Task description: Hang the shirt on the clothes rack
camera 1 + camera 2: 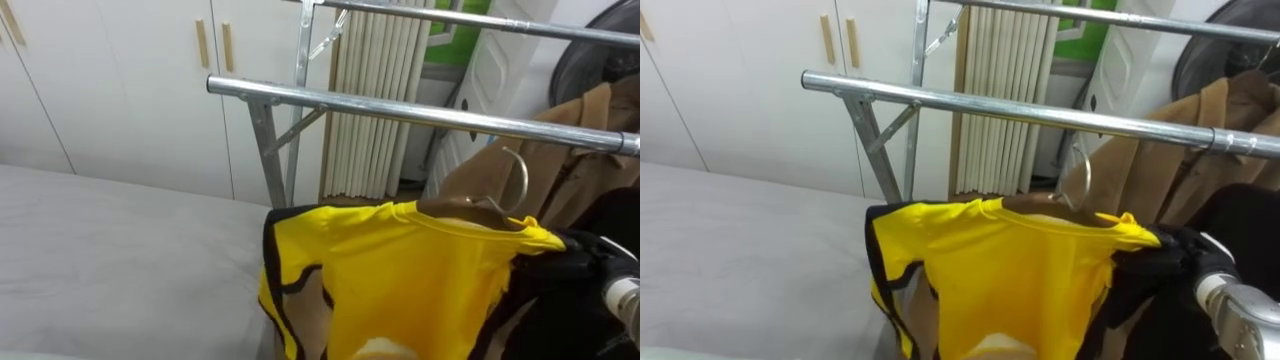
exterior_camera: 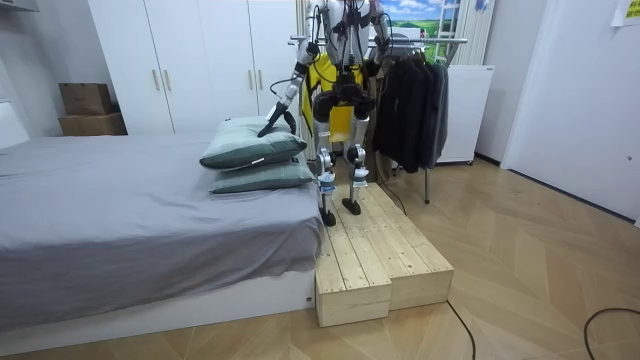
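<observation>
A yellow shirt with black trim hangs on a wooden hanger whose metal hook points up. The hook sits just below the front metal rail of the clothes rack, apart from it. My right hand comes in from the lower right, shut on the hanger's right end under the shirt's shoulder. In the room view I stand on a wooden platform facing the rack, and my left hand hangs low over the pillows.
A second rail runs higher and farther back. A brown coat and dark clothes hang at the right. The grey bed lies to my left with two pillows. White wardrobes stand behind.
</observation>
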Motion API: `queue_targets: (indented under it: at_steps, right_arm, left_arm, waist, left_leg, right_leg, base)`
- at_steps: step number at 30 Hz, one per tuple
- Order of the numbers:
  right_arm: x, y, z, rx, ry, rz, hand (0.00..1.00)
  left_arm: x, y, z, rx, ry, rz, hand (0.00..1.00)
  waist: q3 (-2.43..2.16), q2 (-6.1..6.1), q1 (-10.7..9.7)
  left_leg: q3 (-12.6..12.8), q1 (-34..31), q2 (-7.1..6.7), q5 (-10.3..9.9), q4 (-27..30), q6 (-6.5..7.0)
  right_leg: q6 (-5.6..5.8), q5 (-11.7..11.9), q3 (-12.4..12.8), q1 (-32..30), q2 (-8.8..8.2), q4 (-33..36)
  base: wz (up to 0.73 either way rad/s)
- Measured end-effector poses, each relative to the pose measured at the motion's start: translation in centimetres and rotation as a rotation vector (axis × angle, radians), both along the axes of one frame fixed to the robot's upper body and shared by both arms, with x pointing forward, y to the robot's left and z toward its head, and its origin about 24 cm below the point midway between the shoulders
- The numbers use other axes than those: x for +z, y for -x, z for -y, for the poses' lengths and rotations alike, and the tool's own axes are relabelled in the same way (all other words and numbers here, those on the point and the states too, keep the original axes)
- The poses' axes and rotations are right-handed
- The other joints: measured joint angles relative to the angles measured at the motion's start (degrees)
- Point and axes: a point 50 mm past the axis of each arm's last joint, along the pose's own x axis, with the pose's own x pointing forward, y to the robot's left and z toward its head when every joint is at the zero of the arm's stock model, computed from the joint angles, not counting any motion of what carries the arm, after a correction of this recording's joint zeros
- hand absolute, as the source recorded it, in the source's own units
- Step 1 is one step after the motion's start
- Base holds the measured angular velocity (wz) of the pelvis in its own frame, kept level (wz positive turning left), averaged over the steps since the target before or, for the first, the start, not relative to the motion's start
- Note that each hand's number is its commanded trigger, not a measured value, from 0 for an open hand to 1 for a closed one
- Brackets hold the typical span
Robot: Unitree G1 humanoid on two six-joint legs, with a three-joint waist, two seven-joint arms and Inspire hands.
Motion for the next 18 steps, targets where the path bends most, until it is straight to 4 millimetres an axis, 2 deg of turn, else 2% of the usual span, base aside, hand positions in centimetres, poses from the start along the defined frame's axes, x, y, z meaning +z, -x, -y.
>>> queue_targets:
  at_steps: [3,6,10,11,12,18]
  right_arm:
    - [0.1,0.1,0.3,-0.004,0.007,0.000,1.00]
    - [0.5,0.1,0.7,-0.014,0.021,0.002,1.00]
    - [1.2,-0.1,1.2,-0.030,0.039,0.015,1.00]
    - [1.2,-0.1,1.2,-0.036,0.033,0.016,1.00]
    - [1.2,-0.1,1.2,-0.038,0.027,0.018,1.00]
    - [1.1,-0.1,1.2,-0.045,0.007,0.022,1.00]
  left_arm:
    - [0.0,0.0,-0.1,-0.013,0.004,-0.009,0.00]
    - [0.1,-0.1,-0.2,-0.003,0.008,0.000,0.00]
    - [0.2,-0.3,-0.4,-0.020,0.010,-0.001,0.00]
    - [0.2,-0.3,-0.4,-0.029,0.008,-0.008,0.00]
    - [0.3,-0.3,-0.4,-0.031,0.007,-0.010,0.00]
    - [0.3,-0.2,-0.4,-0.040,0.011,-0.014,0.00]
  waist:
    - [-0.09,0.15,0.0]
    - [0.07,-0.26,0.0]
    - [-0.17,-0.08,-0.1]
    - [-0.08,-0.49,-0.1]
    - [-0.23,-0.26,-0.1]
    - [-0.22,-0.60,-0.1]
  left_leg:
    - [0.0,-0.1,0.00,0.0,0.0,0.00]
    - [0.0,-0.2,-0.01,0.0,0.2,0.00]
    - [0.0,-1.0,-0.13,0.0,0.5,0.00]
    - [-0.1,-1.0,-0.22,0.0,0.5,0.00]
    - [-0.1,-1.0,-0.22,0.0,0.5,0.00]
    - [-0.1,-0.8,-0.52,0.0,0.6,0.01]
  right_leg:
    - [0.01,0.0,0.1,0.0,-0.01,0.0]
    - [0.04,0.0,0.1,0.0,-0.04,0.0]
    - [0.07,0.0,0.1,-0.7,-0.20,0.7]
    - [0.28,-0.2,0.1,-0.8,-0.26,1.0]
    - [0.29,-0.2,0.1,-0.8,-0.27,1.1]
    - [0.48,-0.7,0.0,-1.0,-0.57,1.9]
  base:
    - [0.00]
    - [0.00]
    - [0.00]
    - [0.00]
    - [0.00]
    - [0.00]
